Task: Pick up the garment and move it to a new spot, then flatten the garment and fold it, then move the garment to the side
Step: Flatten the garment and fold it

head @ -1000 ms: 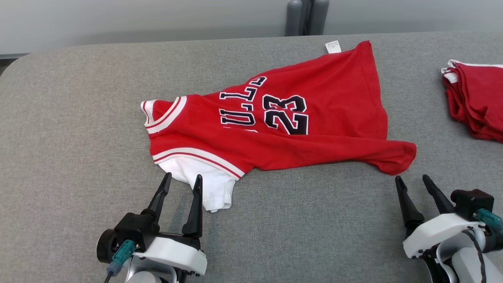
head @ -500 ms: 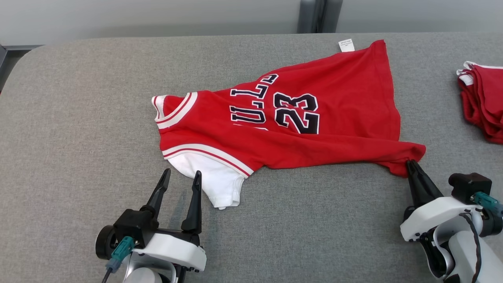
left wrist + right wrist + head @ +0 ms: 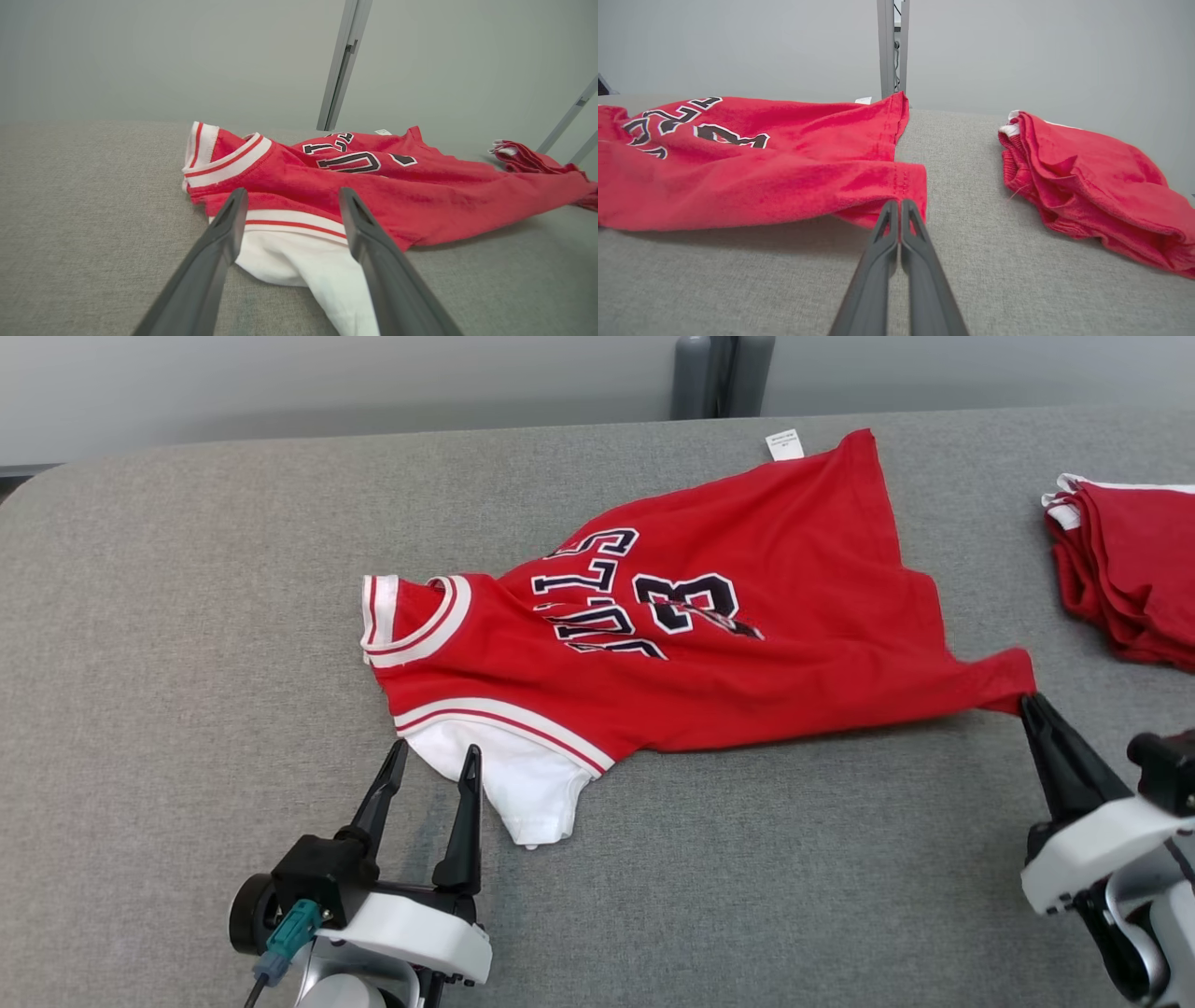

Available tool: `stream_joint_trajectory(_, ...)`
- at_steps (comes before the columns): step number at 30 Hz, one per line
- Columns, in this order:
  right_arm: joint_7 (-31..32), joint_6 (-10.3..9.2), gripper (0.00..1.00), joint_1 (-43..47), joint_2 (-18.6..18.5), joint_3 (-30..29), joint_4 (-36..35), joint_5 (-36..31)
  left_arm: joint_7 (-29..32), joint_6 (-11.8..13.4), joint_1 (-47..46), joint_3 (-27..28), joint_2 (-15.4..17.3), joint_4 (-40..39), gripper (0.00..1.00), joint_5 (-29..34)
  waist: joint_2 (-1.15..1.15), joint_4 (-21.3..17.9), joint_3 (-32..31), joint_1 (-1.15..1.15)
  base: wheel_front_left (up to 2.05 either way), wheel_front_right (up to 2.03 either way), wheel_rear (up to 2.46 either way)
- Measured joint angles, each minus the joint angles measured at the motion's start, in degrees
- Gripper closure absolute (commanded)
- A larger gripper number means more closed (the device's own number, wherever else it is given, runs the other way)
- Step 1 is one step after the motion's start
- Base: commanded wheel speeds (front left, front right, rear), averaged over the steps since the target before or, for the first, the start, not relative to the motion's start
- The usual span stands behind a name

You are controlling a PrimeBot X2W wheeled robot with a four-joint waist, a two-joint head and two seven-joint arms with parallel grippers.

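left gripper hovers above the grey table, fingers spread wide with nothing between them, tips right at the edge of the white sleeve. in the left wrist view the two fingers frame that sleeve and its striped cuff. over to the red garment, spread across the middle of the table, collar toward the left, lettering rumpled, white tag at the far edge. now the right: right gripper is pinched tight on the near hem corner, and the right wrist view shows both fingers pressed together, the cloth raised a little there. further right, well apart, lies a stack of red clothes.
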Motion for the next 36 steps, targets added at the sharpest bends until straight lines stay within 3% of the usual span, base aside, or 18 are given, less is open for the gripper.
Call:
stream_joint_trajectory(4, 2.3, 0.01, 1.00, 5.2, -0.8, -1.2, -5.1, 0.0, 0.0, 0.0, 0.3, 0.1, 0.3, -0.3, 0.00, -0.2, 0.00, -0.6, 0.3, 0.00, 0.00, 0.00, 0.00)
stream_joint_trajectory(11, 3.2, 0.01, 1.00, 11.0, 2.8, -4.0, -6.4, -0.5, 1.1, -0.5, 1.2, -1.2, 0.6, -0.5, 0.00, -0.5, 0.00, -1.2, 0.7, 0.00, 0.00, 0.00, 0.00)
stream_joint_trajectory(12, 3.0, 0.01, 0.85, 11.2, 3.3, -4.3, -6.0, -0.6, 1.5, -0.7, 1.4, -1.7, 0.6, -0.4, 0.00, -0.5, 0.00, -1.2, 0.7, 0.00, 0.00, 0.00, 0.00)
stream_joint_trajectory(13, 2.8, 0.00, 0.59, 11.5, 3.7, -4.6, -5.7, -0.7, 1.8, -0.9, 1.8, -2.0, 0.5, -0.1, 0.00, -0.6, 0.00, -1.2, 0.7, 0.00, 0.00, 0.00, 0.00)
stream_joint_trajectory(14, 2.2, 0.00, 0.16, 11.5, 4.4, -5.0, -5.7, -0.9, 2.1, -1.1, 2.1, -2.3, 0.5, 0.2, 0.00, -0.8, 0.00, -1.1, 0.6, 0.00, 0.00, 0.00, 0.00)
stream_joint_trajectory(15, 2.0, 0.01, 0.00, 11.5, 4.8, -5.1, -5.7, -1.1, 2.4, -1.1, 2.2, -2.6, 0.4, 0.3, 0.00, -1.1, 0.00, -1.1, 0.5, 0.00, 0.00, 0.00, 0.00)
stream_joint_trajectory(28, -3.5, 0.00, 0.00, 9.9, 8.0, -14.1, -14.7, -5.6, 6.3, -3.1, -0.4, -4.9, -0.9, 10.5, 0.00, -3.6, 0.00, -2.8, -1.2, 0.00, 0.00, 0.00, 0.00)
stream_joint_trajectory(29, -3.5, 0.00, 0.00, 9.9, 8.2, -14.2, -15.1, -5.9, 6.2, -3.4, -0.9, -4.9, -1.1, 11.6, 0.04, -3.9, 0.00, -2.8, -1.3, 0.00, 0.00, 0.00, 0.00)
stream_joint_trajectory(30, -3.5, 0.00, 0.00, 9.9, 8.4, -14.3, -15.5, -6.2, 6.2, -3.5, -1.4, -5.0, -1.2, 12.8, 0.29, -4.0, 0.00, -2.9, -1.5, 0.00, 0.00, 0.00, 0.00)
stream_joint_trajectory(31, -3.5, 0.00, 0.00, 10.0, 8.8, -14.3, -16.1, -6.6, 5.9, -3.6, -1.9, -5.1, -1.3, 13.9, 0.69, -4.1, 0.00, -3.0, -1.6, 0.00, 0.00, 0.00, 0.00)
stream_joint_trajectory(32, -3.6, 0.00, 0.00, 10.0, 9.2, -14.3, -16.5, -6.8, 5.5, -3.8, -2.4, -5.1, -1.4, 14.9, 1.00, -4.2, 0.00, -3.1, -1.7, 0.00, 0.00, 0.00, 0.00)
stream_joint_trajectory(36, -3.9, 0.01, 0.00, 10.5, 10.0, -15.0, -16.8, -7.1, 3.7, -4.6, -3.7, -5.5, -1.7, 17.2, 1.00, -4.5, 0.00, -2.6, -2.2, 0.00, 0.00, 0.00, 0.00)
